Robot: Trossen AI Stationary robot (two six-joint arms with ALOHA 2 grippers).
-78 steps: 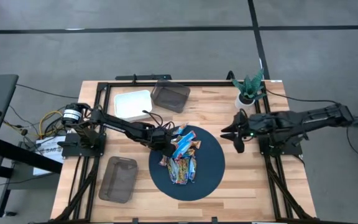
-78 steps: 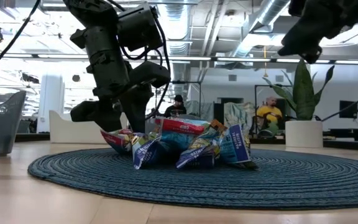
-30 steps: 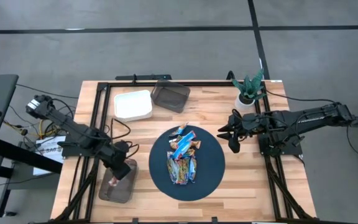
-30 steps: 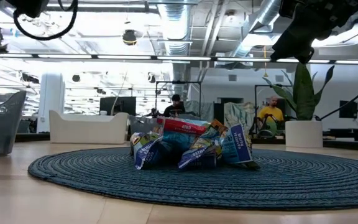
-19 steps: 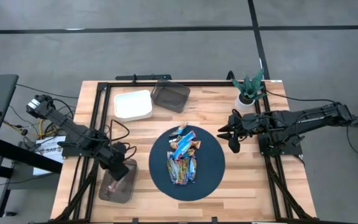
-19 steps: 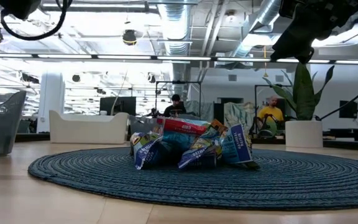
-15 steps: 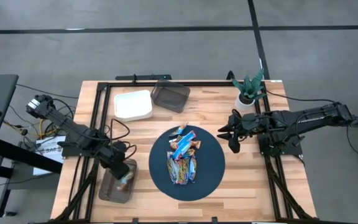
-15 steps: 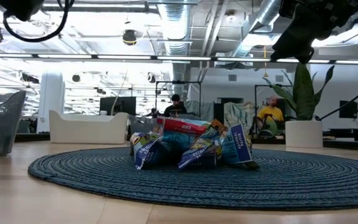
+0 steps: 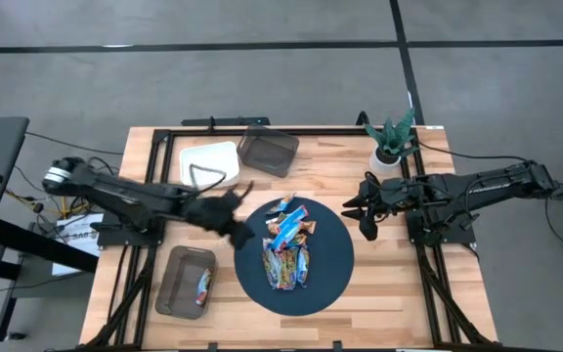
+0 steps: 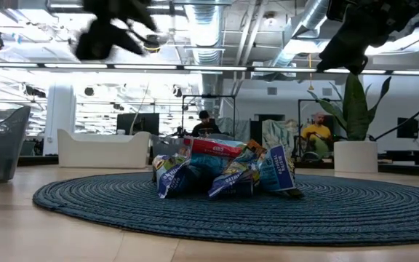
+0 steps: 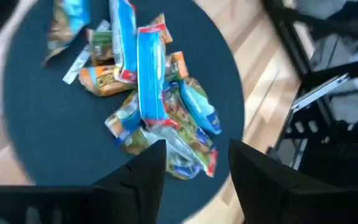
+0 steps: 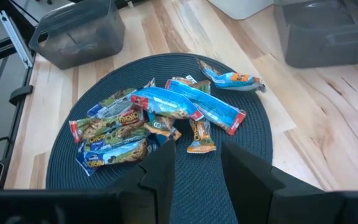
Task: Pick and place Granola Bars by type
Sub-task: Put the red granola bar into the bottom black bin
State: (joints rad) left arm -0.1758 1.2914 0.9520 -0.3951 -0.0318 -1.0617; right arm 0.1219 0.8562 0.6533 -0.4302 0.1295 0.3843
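Several granola bars (image 9: 286,249) in blue, orange and green wrappers lie heaped on a round dark blue mat (image 9: 335,264). The heap also shows in the left wrist view, granola bars (image 11: 149,93), and in the right wrist view, granola bars (image 12: 160,115). One bar (image 9: 203,286) lies in the grey bin (image 9: 169,293) at the near left. My left gripper (image 9: 243,236) hovers above the mat's left edge, open and empty (image 11: 197,168). My right gripper (image 9: 366,219) hangs open and empty (image 12: 197,171) just off the mat's right edge.
A white tray (image 9: 209,163) and a second grey bin (image 9: 269,152) stand at the far side. A potted plant (image 9: 392,140) stands at the far right. Bare wood lies near the mat's right and near sides. People sit in the room behind (image 10: 313,135).
My left gripper, over the near-left bin a second ago, has let go of a bar, which now lies in that bin. The gripper has then swung fast toward the far right, to the mat's left edge, and tipped up from pointing steeply down.
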